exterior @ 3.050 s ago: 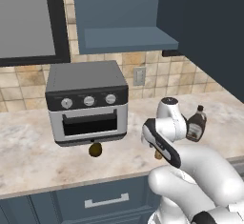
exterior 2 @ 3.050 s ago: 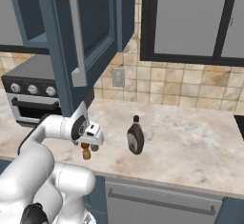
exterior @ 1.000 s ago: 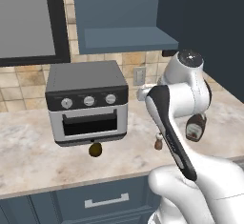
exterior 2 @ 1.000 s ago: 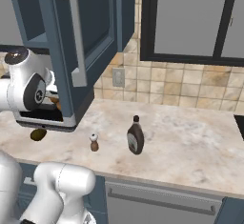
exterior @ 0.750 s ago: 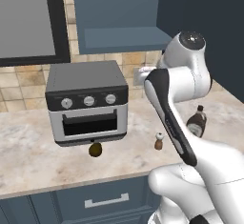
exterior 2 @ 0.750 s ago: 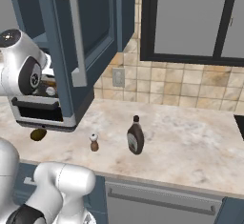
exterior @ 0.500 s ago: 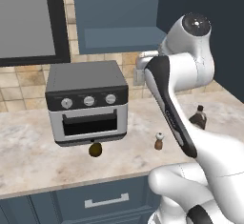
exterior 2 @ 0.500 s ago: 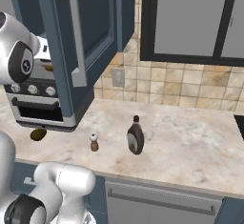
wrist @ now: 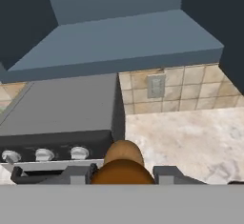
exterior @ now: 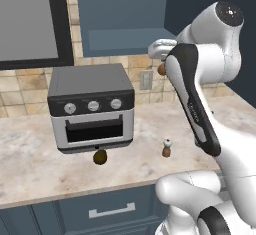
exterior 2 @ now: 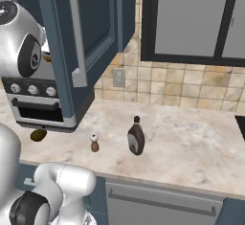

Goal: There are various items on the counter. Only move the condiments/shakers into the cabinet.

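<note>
My gripper [exterior: 161, 64] is raised beside the front right edge of the open cabinet's shelf [exterior: 131, 40], shut on the brown-topped shaker [exterior: 161, 69]. In the hand view that shaker [wrist: 122, 164] sits between the two fingertips [wrist: 76, 173], with the cabinet shelf floor [wrist: 119, 39] ahead and above. The white-topped shaker [exterior: 166, 148] [exterior 2: 94, 143] stands on the counter [exterior: 30, 164]. The dark syrup bottle [exterior 2: 136, 137] stands just right of it. The small round fruit [exterior: 100, 156] [exterior 2: 38, 135] lies in front of the toaster oven.
A grey toaster oven [exterior: 91, 106] [wrist: 62, 108] stands on the counter under the cabinet. The cabinet door [exterior 2: 72, 42] hangs open to the right of the shelf. Blue-grey drawers [exterior: 112, 210] run below the counter edge. Tiled wall with a socket [wrist: 156, 86] is behind.
The arm has lifted the brown-topped shaker from just above the counter up to the level of the cabinet shelf. The other items have stayed put.
</note>
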